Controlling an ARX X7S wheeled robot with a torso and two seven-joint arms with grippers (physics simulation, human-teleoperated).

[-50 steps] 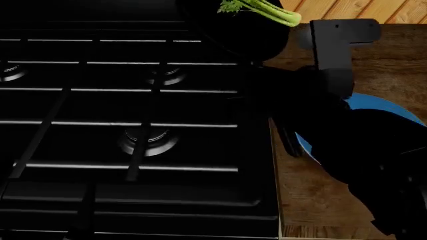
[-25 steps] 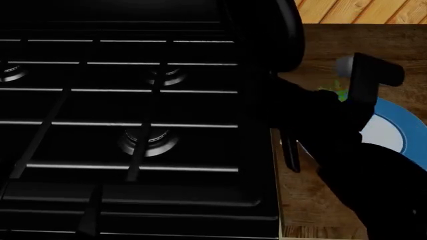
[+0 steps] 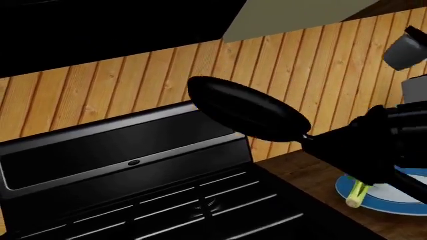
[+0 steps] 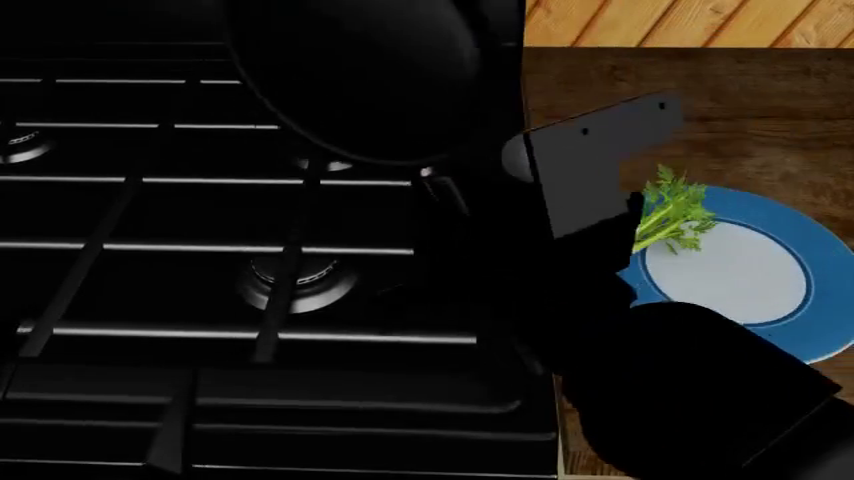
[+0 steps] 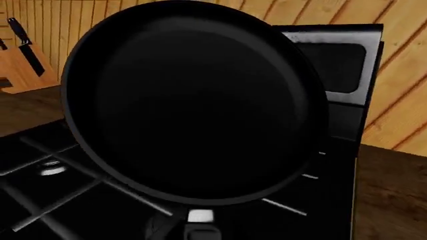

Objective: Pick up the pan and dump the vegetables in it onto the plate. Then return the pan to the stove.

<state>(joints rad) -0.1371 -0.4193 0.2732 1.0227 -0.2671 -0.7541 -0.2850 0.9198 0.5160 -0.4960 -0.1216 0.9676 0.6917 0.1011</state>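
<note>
The black pan (image 4: 354, 80) is held in the air over the back right of the stove (image 4: 267, 300). It is empty, as the right wrist view (image 5: 193, 100) shows. My right gripper (image 5: 197, 232) is shut on the pan's handle. The pan also shows in the left wrist view (image 3: 247, 110). The celery stalk (image 4: 674, 215) lies on the blue-rimmed plate (image 4: 801, 330), leafy end away from the stove. Its pale stem end shows in the left wrist view (image 3: 358, 194), on the plate (image 3: 400, 205). My left gripper is out of view.
My right arm (image 4: 667, 370) reaches across the stove's right edge and hides part of the plate. The plate sits on a wooden counter (image 4: 747, 110) right of the stove. A knife block (image 5: 20, 55) stands on the counter on the other side. A plank wall (image 3: 133, 85) is behind.
The pan has swung left from over the counter to above the stove and turned back from its tipped pose. The celery, in the pan a second ago, now lies on the plate.
</note>
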